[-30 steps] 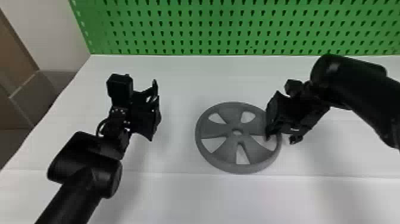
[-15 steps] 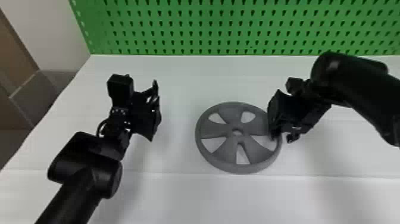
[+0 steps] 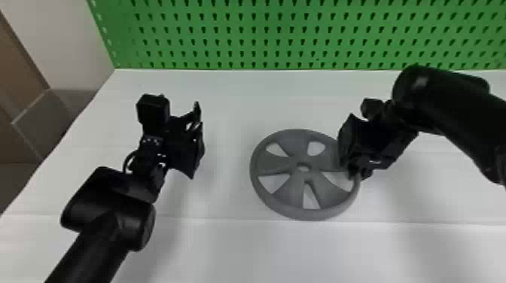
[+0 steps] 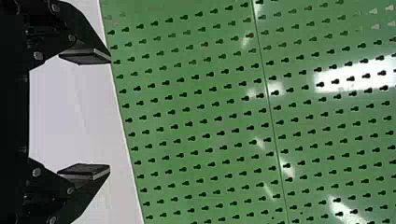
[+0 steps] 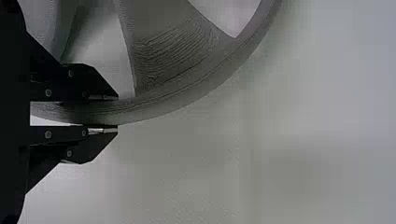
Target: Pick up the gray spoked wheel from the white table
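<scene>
Here | right arm (image 3: 444,99) bent, angled inward | jaws seemingly clenched on wheel (image 3: 293,160) rim | left arm (image 3: 109,207), jaws parted

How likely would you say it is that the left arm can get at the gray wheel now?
Probably yes: the left gripper is open, nothing seems in its way, and the right gripper holds the wheel on its right side.

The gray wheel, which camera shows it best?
The head view: nearly the whole wheel is there, with its spokes. The right wrist view has some spokes and rim, held by the right gripper; the left wrist view looks at the green board.
</scene>
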`<move>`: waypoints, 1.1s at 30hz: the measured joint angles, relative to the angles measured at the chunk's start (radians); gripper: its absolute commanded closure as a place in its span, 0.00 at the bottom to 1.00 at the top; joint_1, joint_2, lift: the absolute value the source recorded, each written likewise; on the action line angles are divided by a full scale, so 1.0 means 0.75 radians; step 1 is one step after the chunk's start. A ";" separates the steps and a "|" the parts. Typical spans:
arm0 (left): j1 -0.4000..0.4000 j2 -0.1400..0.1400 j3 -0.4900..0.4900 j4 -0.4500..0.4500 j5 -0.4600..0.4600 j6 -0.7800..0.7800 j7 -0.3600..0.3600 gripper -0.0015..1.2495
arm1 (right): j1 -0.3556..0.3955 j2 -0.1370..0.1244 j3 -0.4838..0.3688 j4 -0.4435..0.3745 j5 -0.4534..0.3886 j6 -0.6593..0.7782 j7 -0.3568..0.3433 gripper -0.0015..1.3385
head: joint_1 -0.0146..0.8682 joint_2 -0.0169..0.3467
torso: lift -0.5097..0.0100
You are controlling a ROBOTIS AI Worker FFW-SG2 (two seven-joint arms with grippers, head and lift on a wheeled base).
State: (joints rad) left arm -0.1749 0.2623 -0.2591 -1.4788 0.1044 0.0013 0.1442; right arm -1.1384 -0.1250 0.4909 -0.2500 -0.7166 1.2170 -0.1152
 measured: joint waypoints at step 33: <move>0.019 0.008 0.016 -0.019 0.025 0.005 0.000 0.34 | 0.023 -0.014 -0.097 -0.203 0.237 -0.001 0.000 0.81 | 0.90 0.25 | 0.80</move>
State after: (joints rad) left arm -0.1609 0.2681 -0.2468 -1.4927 0.1235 0.0048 0.1442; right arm -1.1210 -0.1354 0.4185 -0.4022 -0.5387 1.2162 -0.1150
